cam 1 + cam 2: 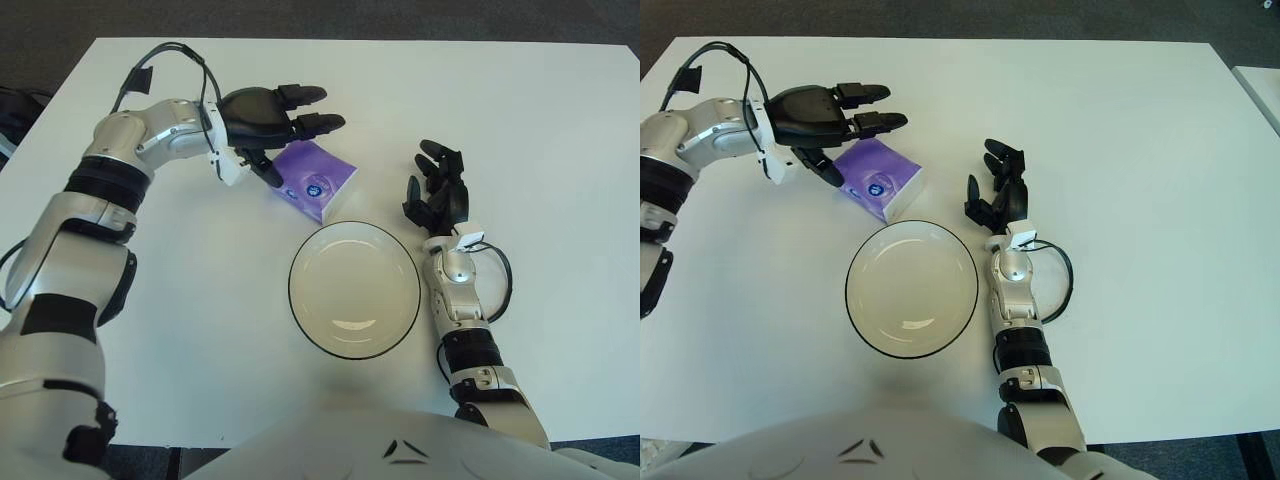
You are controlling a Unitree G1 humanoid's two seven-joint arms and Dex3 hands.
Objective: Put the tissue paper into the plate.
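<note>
A white table (560,130) fills most of the frame. Near its centre, slightly toward the bottom, sits a round white plate (400,262) with a thin dark rim, holding nothing.

Just above the plate, a little left of centre, lies the purple tissue pack (322,178), flat on the table and turned at an angle. Its lower corner comes close to the plate's upper rim, but the two do not appear to touch.

The left hand (268,116) shows in the upper left of the frame, at the end of a silver arm that reaches in from the left edge. Its black fingers (318,123) are spread wide and stretch toward the right, above the pack's upper edge, while the thumb points down at the pack's left edge. The fingers have not closed on the pack; whether the thumb tip touches it cannot be told.

The right hand (437,192) shows right of centre, just beside the plate's upper right rim. Its forearm runs up from the bottom of the frame, and its fingers point toward the top, loosely open and holding nothing.
</note>
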